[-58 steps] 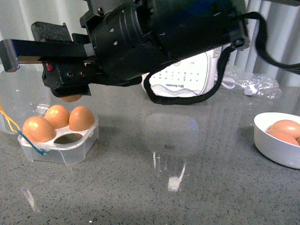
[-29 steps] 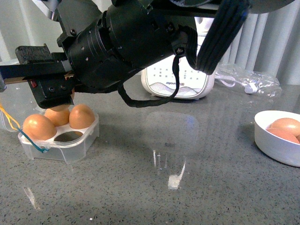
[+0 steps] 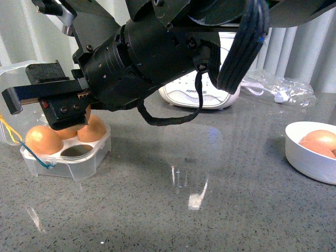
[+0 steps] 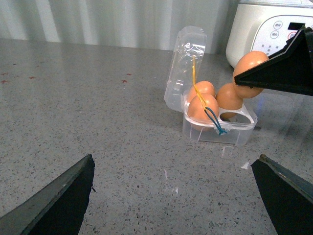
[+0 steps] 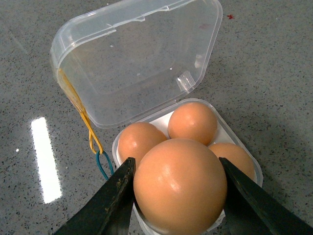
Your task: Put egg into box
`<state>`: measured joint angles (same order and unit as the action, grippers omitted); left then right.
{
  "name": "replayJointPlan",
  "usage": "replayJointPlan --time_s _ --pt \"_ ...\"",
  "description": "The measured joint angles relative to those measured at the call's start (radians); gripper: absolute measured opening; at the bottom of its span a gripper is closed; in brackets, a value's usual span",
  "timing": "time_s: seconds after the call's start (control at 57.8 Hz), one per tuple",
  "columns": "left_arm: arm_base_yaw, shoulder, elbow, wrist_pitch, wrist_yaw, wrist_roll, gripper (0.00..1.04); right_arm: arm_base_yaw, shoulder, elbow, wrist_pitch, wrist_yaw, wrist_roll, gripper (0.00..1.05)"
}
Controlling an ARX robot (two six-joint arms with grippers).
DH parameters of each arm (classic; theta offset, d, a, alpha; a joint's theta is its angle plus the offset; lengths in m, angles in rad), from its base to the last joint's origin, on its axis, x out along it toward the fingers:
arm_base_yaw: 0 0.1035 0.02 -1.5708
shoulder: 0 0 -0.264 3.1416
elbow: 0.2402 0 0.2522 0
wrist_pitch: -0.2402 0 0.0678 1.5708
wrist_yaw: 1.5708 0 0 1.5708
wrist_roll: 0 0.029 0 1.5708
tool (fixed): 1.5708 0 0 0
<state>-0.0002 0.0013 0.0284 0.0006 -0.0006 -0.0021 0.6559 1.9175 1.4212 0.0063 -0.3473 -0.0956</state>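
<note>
My right gripper (image 3: 52, 105) is shut on the egg (image 5: 180, 186), an orange-brown hen's egg held between both black fingers (image 5: 115, 200). It hangs just above the box (image 3: 68, 169), a small clear case with its lid (image 5: 137, 58) open. The box holds three eggs (image 3: 43, 142), and its front hole (image 3: 77, 152) is empty. In the left wrist view the held egg (image 4: 250, 61) sits above the box (image 4: 217, 134). My left gripper (image 4: 171, 196) is open and empty, low over the counter, well short of the box.
A round white bowl (image 3: 310, 157) with more eggs stands at the right edge. A white appliance (image 3: 199, 92) and a clear plastic bag (image 3: 278, 89) lie at the back. Yellow and blue bands (image 5: 90, 139) hang off the box's hinge side.
My right arm has come down and a little towards the box with the egg in it. The box and its eggs have not moved.
</note>
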Motion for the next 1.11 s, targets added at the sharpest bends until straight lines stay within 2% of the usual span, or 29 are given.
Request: replayJointPlan --time_s 0.104,0.26,0.589,0.71,0.762,0.866,0.952,1.108 --pt "0.000 0.000 0.000 0.000 0.000 0.000 0.98 -0.004 0.002 0.003 0.000 0.002 -0.005 0.79" --pt "0.000 0.000 0.000 0.000 0.000 0.000 0.98 -0.011 0.002 0.003 0.003 0.005 -0.004 0.99" --pt "0.000 0.000 0.000 0.000 0.000 0.000 0.98 -0.042 0.000 0.003 0.039 0.020 0.006 0.98" --pt "0.000 0.000 0.000 0.000 0.000 0.000 0.98 -0.089 -0.043 -0.013 0.098 0.066 0.029 0.98" --pt "0.000 0.000 0.000 0.000 0.000 0.000 0.98 -0.125 -0.089 -0.043 0.135 0.111 0.040 0.98" --pt "0.000 0.000 0.000 0.000 0.000 0.000 0.98 -0.214 -0.222 -0.151 0.230 0.274 0.030 0.98" --pt "0.000 0.000 0.000 0.000 0.000 0.000 0.98 -0.284 -0.319 -0.256 0.302 0.397 -0.008 0.98" --pt "0.000 0.000 0.000 0.000 0.000 0.000 0.98 -0.396 -0.483 -0.460 0.447 0.554 -0.104 0.98"
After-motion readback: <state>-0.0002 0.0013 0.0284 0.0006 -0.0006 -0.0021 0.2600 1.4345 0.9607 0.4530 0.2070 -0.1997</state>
